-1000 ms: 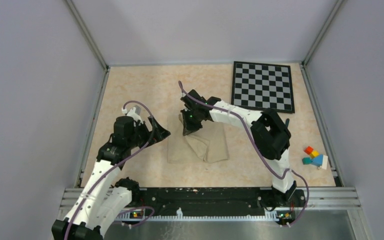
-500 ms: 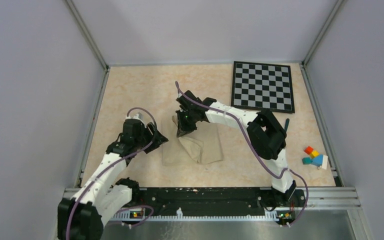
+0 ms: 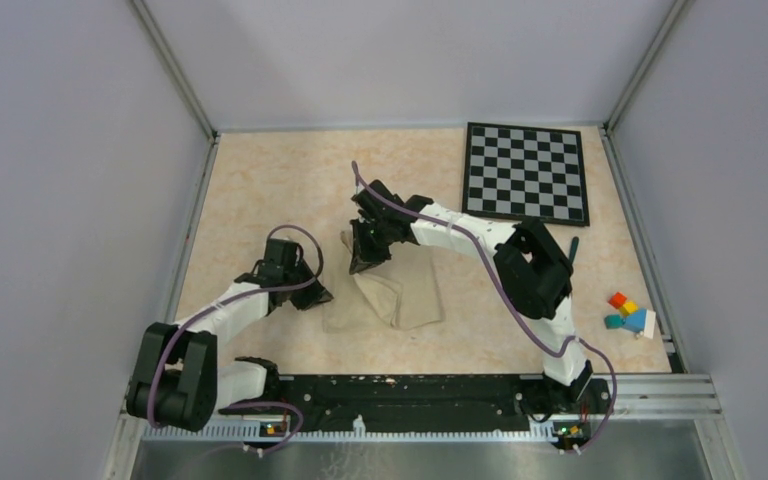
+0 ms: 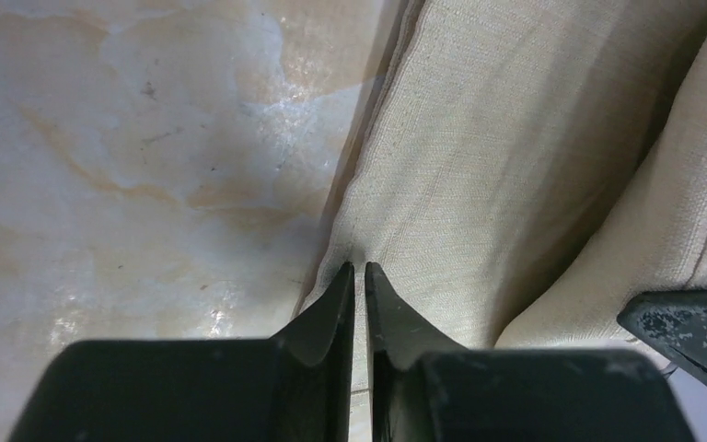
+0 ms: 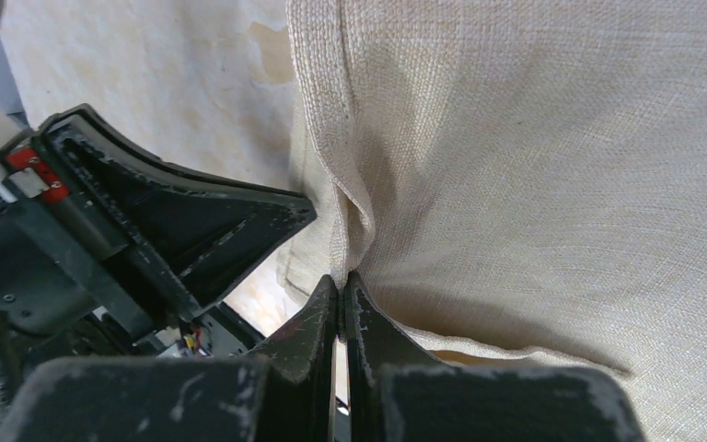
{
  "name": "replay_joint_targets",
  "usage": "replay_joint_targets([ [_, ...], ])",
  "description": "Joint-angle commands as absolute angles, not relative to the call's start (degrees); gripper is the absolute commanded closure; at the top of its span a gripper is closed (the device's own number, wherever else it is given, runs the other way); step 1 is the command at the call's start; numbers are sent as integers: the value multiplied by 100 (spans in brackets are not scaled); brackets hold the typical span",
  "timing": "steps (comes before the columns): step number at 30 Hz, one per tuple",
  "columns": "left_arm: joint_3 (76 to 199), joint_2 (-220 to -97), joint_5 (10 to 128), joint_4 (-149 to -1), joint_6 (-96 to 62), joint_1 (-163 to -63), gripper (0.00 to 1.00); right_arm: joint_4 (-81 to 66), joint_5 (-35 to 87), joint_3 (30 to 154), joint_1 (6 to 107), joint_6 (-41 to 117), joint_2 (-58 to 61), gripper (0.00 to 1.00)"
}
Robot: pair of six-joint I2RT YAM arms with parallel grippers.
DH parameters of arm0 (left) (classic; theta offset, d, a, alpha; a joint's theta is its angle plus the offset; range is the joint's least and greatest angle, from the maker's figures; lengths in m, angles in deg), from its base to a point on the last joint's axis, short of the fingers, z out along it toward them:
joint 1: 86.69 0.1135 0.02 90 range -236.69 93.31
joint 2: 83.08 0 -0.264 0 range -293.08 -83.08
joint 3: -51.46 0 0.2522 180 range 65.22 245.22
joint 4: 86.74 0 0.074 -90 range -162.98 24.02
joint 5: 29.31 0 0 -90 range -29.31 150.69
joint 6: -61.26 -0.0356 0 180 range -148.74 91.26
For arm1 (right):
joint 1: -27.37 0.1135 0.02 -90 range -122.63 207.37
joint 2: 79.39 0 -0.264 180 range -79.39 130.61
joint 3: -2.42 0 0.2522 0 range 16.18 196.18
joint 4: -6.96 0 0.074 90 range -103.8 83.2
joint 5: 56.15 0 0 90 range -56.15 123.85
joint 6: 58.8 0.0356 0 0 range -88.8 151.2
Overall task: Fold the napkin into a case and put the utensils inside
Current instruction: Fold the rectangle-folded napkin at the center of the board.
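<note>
The marbled beige worktop (image 3: 260,190) fills the space between grey walls. A black-and-white checkered board (image 3: 526,172) lies flat in its far right corner.

The napkin (image 3: 415,295) lies near the middle of the worktop, just in front of the arms' bases, loosely folded into overlapping layers with a diagonal flap across it. Its far left corner is lifted off the surface. The wrist views show its coarse weave (image 4: 479,166) and a stitched hem along the left edge (image 5: 552,166).

The right arm reaches from its base across the cloth to that raised corner. The left arm lies low and stretches to the napkin's left edge.

The right tool (image 3: 363,262) has its fingers pressed together on a bunched pleat of the hem (image 5: 341,279), holding the corner up. The left tool (image 3: 312,292) is closed to a thin slit at the left edge, low on the worktop, its tips nipping the cloth where a small crease runs out from them (image 4: 356,269).

A cluster of small coloured blocks (image 3: 628,312) sits at the right side of the worktop, well apart from the napkin.
</note>
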State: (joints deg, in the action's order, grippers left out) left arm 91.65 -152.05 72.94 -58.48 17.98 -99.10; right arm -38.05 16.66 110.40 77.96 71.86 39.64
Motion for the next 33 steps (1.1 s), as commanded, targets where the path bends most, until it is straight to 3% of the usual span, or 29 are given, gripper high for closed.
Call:
replay_joint_targets([
  [1, 9138, -15388, 7005, -5966, 1836, -9882, 89, -3327, 1416, 11087, 7856, 7475, 3939, 100],
  [7, 9074, -15543, 6905, -5908, 1857, -9882, 94, -3002, 1157, 11061, 7886, 7830, 4087, 100],
  [33, 9023, -15129, 6841, -5725, 1832, -9882, 95, -2940, 1515, 11574, 7792, 8053, 4824, 100],
])
